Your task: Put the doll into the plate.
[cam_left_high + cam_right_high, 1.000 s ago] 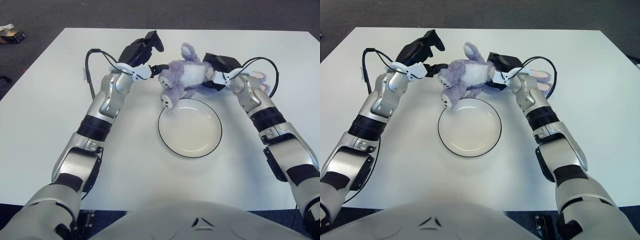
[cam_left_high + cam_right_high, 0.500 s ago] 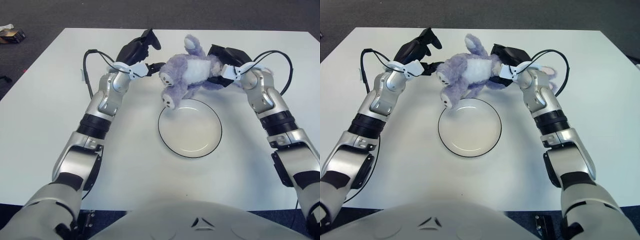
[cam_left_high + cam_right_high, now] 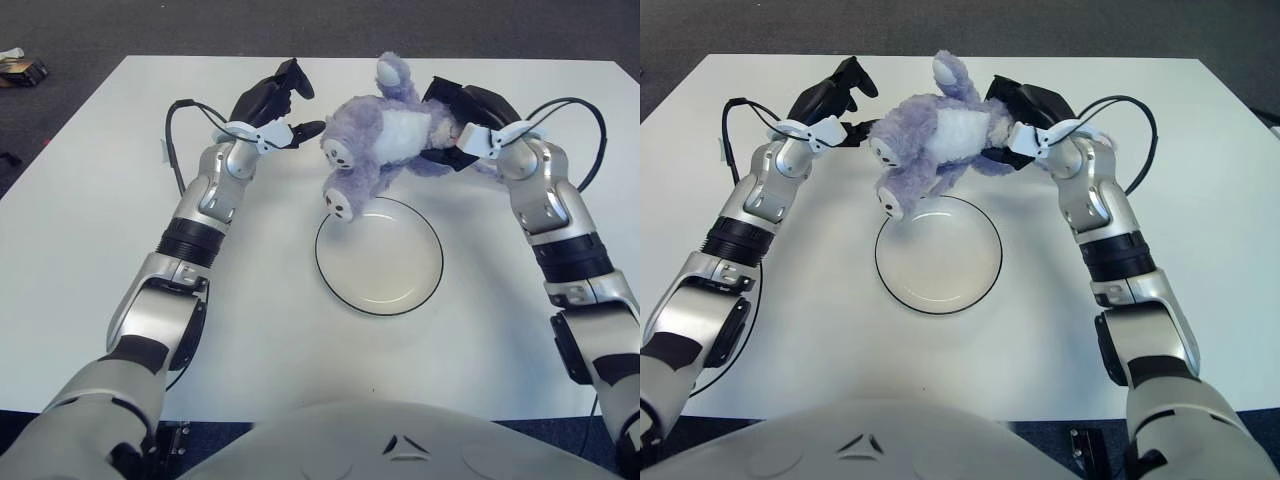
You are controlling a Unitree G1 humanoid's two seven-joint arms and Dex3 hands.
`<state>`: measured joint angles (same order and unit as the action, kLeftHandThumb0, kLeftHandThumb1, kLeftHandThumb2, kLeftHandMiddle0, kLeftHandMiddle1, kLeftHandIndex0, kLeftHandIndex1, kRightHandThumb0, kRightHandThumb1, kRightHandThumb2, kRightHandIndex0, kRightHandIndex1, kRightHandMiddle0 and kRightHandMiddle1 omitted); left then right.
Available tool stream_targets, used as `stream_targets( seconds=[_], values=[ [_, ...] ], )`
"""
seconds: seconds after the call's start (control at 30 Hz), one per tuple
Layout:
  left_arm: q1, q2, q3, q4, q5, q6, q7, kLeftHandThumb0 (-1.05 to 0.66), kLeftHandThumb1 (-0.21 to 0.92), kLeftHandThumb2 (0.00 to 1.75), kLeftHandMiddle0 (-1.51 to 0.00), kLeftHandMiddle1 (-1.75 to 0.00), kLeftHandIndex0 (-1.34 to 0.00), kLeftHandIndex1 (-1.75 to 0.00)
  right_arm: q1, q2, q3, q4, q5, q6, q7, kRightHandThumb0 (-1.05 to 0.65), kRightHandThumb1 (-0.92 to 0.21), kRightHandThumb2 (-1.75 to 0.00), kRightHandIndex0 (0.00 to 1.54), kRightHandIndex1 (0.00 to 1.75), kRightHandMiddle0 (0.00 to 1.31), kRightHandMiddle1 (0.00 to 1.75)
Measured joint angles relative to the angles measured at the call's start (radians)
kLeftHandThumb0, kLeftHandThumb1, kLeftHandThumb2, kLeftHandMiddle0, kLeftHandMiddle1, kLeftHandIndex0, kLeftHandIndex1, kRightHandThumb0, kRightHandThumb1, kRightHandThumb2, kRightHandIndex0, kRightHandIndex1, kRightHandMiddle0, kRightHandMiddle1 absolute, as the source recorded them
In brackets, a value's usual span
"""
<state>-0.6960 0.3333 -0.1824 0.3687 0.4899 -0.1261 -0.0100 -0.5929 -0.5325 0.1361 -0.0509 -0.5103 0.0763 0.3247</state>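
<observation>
A purple plush doll (image 3: 385, 140) with a white belly hangs in the air over the far rim of the plate (image 3: 380, 314). Its round-soled feet point left and down toward the plate. My right hand (image 3: 468, 118) is shut on the doll's right end, hiding its head. My left hand (image 3: 278, 106) is held just left of the doll's upper foot with fingers spread, holding nothing. The plate is white with a dark rim, and nothing lies in it.
The white table (image 3: 120, 230) reaches out on both sides of the plate, with dark floor beyond its edges. Black cables loop off both forearms. A small object (image 3: 22, 68) lies on the floor at the far left.
My right hand has raised the doll higher and tilted its feet down over the plate's far rim. My left hand has drawn slightly back to the left, off the doll.
</observation>
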Motion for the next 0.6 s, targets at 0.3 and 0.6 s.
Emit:
stream_targets(
  seconds=[0.3, 0.6],
  values=[
    [0.003, 0.012, 0.058, 0.004, -0.044, -0.055, 0.062, -0.01, 0.91, 0.39, -0.40, -1.54, -0.23, -1.52, 0.033, -0.003, -0.016, -0.101, 0.009, 0.048, 0.039, 0.00, -0.35, -1.26, 0.62, 1.66, 0.37, 1.75],
    [0.035, 0.002, 0.116, 0.026, -0.126, -0.176, 0.114, -0.01, 0.80, 0.53, -0.45, -1.57, -0.34, -1.41, 0.086, -0.002, -0.024, -0.193, 0.009, 0.077, 0.058, 0.00, -0.34, -1.27, 0.62, 1.67, 0.38, 1.75]
  ],
)
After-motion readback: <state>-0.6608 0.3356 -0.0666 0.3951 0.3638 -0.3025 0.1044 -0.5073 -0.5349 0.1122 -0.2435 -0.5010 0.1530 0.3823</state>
